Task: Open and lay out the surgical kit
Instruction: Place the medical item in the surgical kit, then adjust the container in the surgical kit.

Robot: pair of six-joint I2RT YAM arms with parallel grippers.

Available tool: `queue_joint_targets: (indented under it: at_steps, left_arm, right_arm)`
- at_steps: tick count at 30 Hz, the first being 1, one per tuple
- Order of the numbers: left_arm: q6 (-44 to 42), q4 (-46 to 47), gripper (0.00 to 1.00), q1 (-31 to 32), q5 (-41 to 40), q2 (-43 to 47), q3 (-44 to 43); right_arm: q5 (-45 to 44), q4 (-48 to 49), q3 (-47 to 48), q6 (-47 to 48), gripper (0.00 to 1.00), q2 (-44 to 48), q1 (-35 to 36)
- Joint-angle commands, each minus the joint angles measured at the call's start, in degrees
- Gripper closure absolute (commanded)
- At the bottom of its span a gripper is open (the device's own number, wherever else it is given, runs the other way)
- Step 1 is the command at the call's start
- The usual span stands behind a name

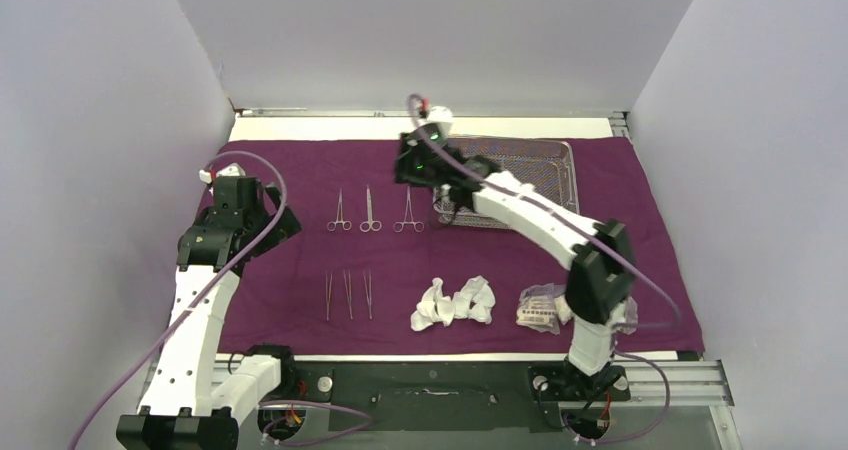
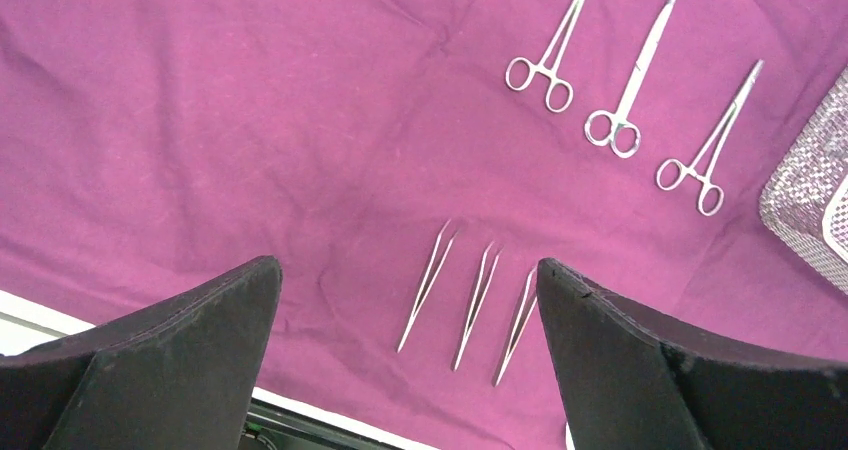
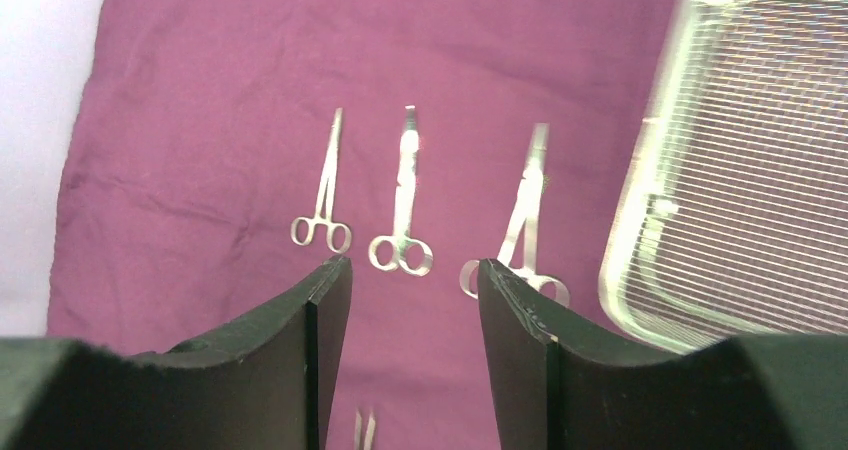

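As we see it, cloth [image 1: 640, 220]: spread over the bench [image 1: 330, 128].
Laid out: forceps [image 1: 370, 212], tweezers [image 1: 348, 295], gauze [image 1: 455, 303], packets [image 1: 540, 308].
Tray [image 1: 560, 146]: far right, seemingly empty.
Left fingers [image 2: 200, 330]: spread wide, empty.
Right fingers [image 3: 300, 350]: apart over the forceps, pinching nothing.
Remaining: little, we judge.

1. No word, brand name, number or sign can be read in any of the three views.
2. The clear plastic packets [image 1: 541, 308], lying on the near right part of the large dark purple cloth wrap [image 1: 300, 170], carry small dark marks in the top view. These may be print, but they are too small and blurred to read.
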State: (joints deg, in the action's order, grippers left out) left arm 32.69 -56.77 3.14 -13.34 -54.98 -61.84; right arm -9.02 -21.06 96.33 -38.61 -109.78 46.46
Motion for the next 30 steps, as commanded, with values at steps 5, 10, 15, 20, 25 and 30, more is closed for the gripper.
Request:
queue_joint_targets:
  at_steps: [5, 10, 15, 20, 25, 30]
  left_arm:
    - [-5.3, 3.1, 0.04, -0.5, 6.1, -1.9, -7.1]
    - [-4.9, 4.0, 0.04, -0.5, 7.4, -3.1, -7.9]
    - [-4.9, 3.0, 0.03, -0.5, 7.4, -4.3, -9.8]
    - [-3.6, 2.5, 0.03, -0.5, 7.5, -3.7, -10.1]
    - [-2.3, 2.1, 0.03, -0.5, 7.8, -2.4, -8.9]
    - [-2.0, 1.0, 0.03, -0.5, 7.9, -1.6, -8.7]
  right_arm:
    - [7.3, -25.9, -9.7, 5.6, 0.54, 20.6, -13.2]
    - [8.6, -29.1, -19.8, 6.1, 0.62, 28.7, -22.4]
    - [11.9, -26.3, -29.7, 7.9, 0.75, 31.7, -30.4]
    - [11.9, -23.1, -33.9, 10.7, 0.85, 29.1, -36.0]
    - [11.2, -17.7, -35.4, 12.6, 0.88, 24.5, -41.4]
    - [9.5, -14.0, -34.1, 13.7, 0.88, 18.9, -42.8]
